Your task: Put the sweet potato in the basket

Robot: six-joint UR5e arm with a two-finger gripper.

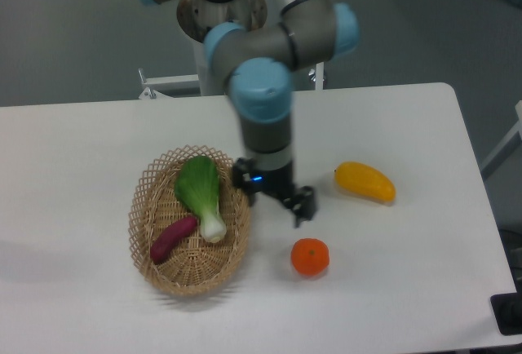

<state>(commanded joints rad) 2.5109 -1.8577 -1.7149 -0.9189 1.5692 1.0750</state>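
You'll find the sweet potato [173, 239] lying in the basket [147, 199], beside the green leafy vegetable [201, 193]; gripper [277, 201] hangs over the worktop [391, 289] right of the basket, fingers spread, holding nothing; orange [310, 257] just below.
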